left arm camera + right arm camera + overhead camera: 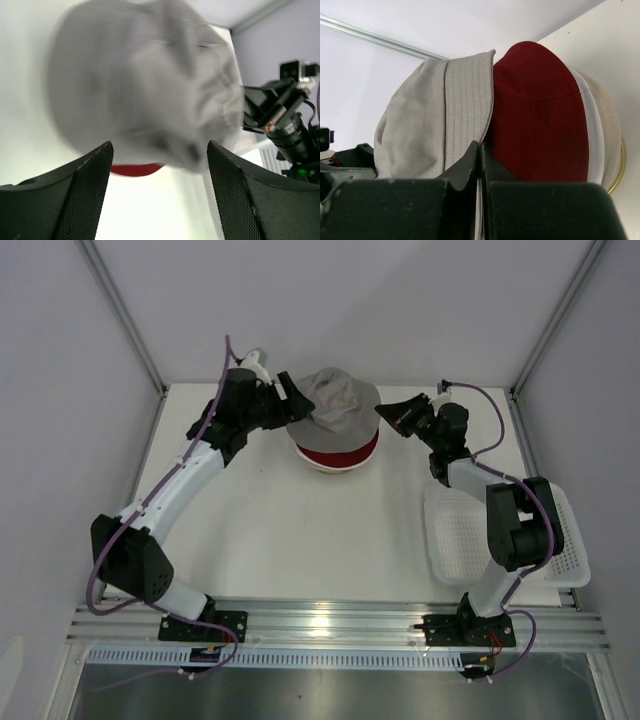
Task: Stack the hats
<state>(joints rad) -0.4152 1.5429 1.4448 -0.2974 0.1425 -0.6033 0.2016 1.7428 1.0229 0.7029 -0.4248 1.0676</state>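
Note:
The grey hat lies tilted on top of the dark red hat, which sits on the cream-white hat at the back middle of the table. My right gripper is shut on the grey hat's brim at its right side; a thin strip of fabric shows between the jaws of the right gripper. The red hat and cream-white hat show beside it. My left gripper is open at the grey hat's left edge. In the left wrist view the left gripper is empty and the grey hat is blurred.
A gold wire ring shows under the cream-white hat. A white mesh basket stands at the right, under my right arm. The enclosure's back wall and metal posts stand just behind the hats.

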